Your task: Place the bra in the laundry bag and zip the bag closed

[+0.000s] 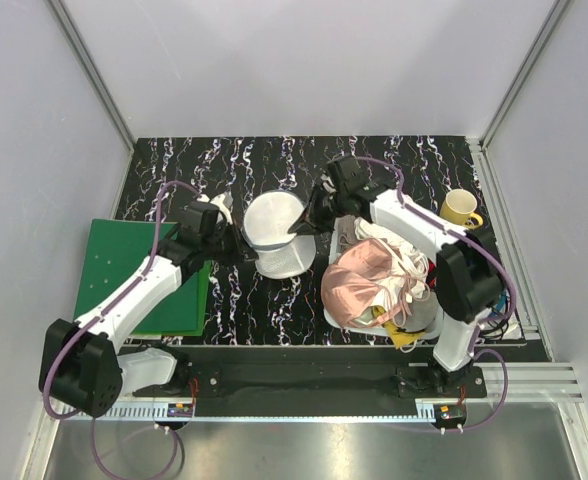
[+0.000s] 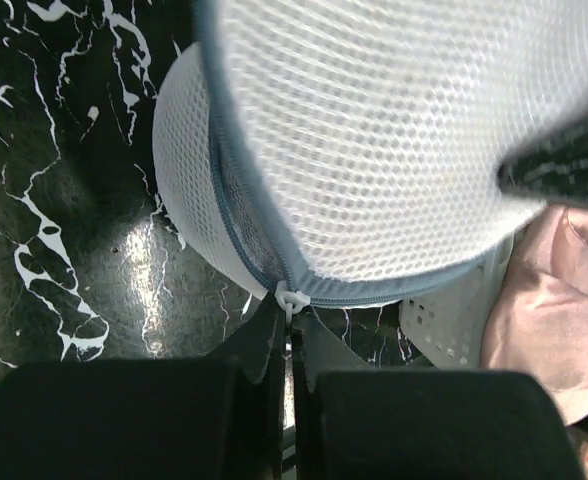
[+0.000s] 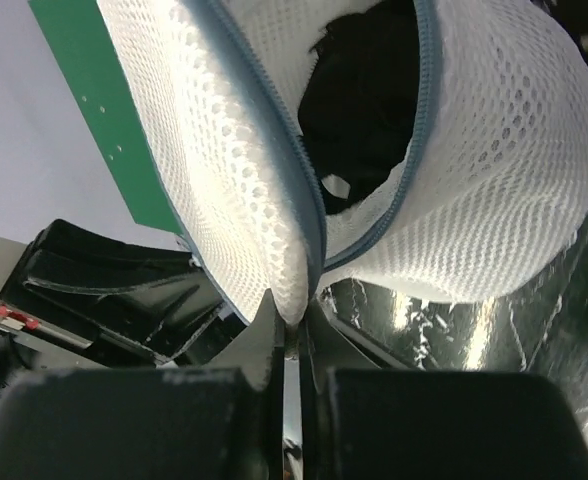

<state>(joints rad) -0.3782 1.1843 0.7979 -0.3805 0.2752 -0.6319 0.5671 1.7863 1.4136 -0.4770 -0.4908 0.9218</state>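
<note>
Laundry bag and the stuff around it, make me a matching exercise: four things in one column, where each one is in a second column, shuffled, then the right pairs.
Things
1. bra
2. yellow mug
3. green board
4. pink garment

Places
A. on top of the white basket
B. at the left edge of the table
C. inside the laundry bag, showing through the open zip
D. near the table's right edge, on the far side

Pairs: 1-C, 2-D, 3-B, 4-A
</note>
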